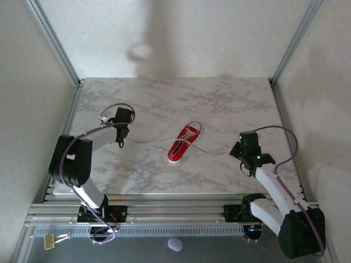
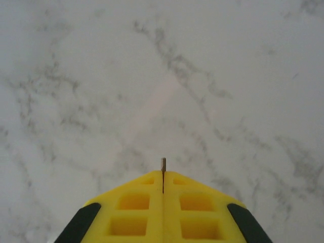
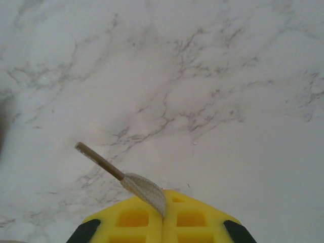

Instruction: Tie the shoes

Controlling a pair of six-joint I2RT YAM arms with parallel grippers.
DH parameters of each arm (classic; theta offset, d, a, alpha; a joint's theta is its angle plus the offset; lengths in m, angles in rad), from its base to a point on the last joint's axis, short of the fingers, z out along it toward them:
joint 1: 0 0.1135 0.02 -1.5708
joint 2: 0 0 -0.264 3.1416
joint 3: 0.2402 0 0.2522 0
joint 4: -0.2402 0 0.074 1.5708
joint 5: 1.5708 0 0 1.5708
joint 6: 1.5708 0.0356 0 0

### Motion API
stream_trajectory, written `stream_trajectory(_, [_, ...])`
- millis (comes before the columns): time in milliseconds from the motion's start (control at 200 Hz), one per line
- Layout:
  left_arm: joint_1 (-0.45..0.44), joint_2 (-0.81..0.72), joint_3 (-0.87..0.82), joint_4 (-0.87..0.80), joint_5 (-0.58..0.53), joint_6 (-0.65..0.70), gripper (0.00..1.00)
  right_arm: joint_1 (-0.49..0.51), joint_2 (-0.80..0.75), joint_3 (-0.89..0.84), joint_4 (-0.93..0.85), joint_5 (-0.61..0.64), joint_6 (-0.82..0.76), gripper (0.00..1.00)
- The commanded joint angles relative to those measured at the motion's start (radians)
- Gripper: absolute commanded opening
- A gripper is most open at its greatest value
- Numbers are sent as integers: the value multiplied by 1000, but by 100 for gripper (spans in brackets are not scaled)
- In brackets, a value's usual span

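Laces (image 3: 144, 188) of limp white cord, tips clenched in your left gripper (image 2: 163, 176) at nine o'clock and right gripper (image 3: 166, 198) at three, stretch from the light red canvas sneaker (image 1: 183, 143).

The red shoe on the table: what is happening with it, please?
Two robot arms are tying it. The red sneaker lies in the middle of the marble table. The left gripper is shut on one white lace end, the right gripper on the other lace end, and the laces stretch out to either side. Any knot is too small to see.
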Motion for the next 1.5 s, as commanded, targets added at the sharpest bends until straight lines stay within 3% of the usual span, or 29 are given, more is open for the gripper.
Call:
stream_trajectory(0, [-9,-39,-66,4,56,-29,14,-1,52,41,-56,-30,3,0])
stream_trajectory(155, [-10,-105,-103,36,71,5,74,16,-15,32,-15,-70,-17,0])
stream_trajectory(250, [-15,-162,-101,61,89,61,99,19,-90,48,24,-143,-46,0])
stream_trajectory(475, [-62,-279,-105,147,132,153,100,19,-149,140,84,-328,-47,0])
stream_trajectory(706, [-223,-355,-228,495,394,345,100,21,-105,241,184,-482,23,0])
stream_trajectory(906, [-382,-406,-348,824,451,472,100,21,-30,364,254,-569,82,0])
stream_trajectory(996, [-434,-423,-390,935,525,569,98,22,-1,397,298,-592,124,0])
stream_trajectory(1206, [-484,-360,-355,935,752,671,93,34,70,463,350,-642,191,0])
stream_trajectory(1256, [-494,-325,-333,916,784,690,87,42,81,477,348,-643,196,0])
stream_trajectory(1326, [-519,-277,-301,892,804,717,81,51,91,490,343,-640,209,0])
stream_trajectory(1496, [-565,-174,-226,834,814,764,82,57,101,513,334,-645,242,0])
